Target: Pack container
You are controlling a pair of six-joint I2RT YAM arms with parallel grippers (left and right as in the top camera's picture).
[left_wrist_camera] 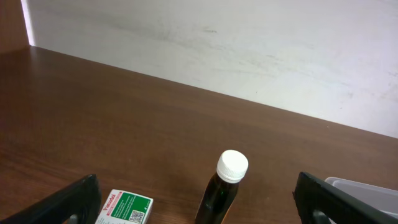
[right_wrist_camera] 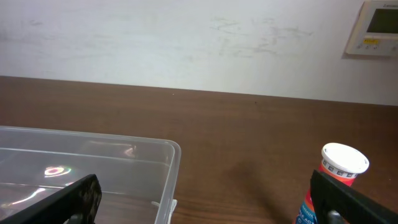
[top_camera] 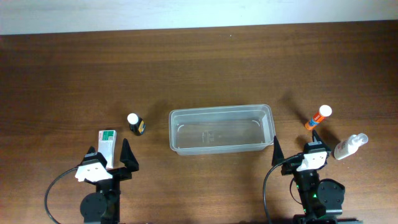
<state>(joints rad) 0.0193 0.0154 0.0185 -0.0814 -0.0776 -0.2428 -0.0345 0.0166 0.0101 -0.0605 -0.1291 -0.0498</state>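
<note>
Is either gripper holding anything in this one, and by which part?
Nothing is held: the left gripper and the right gripper are both open, touching nothing.

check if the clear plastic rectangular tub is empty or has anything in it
Empty: overhead, the clear plastic rectangular tub shows only its bare floor; the white-capped dark bottle stands outside it.

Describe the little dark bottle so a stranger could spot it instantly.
Start at the clear container in the middle of the table and look just past its left end. The bottle stands there, beside a green-and-white box. It alone has a dark body under a white cap.
</note>
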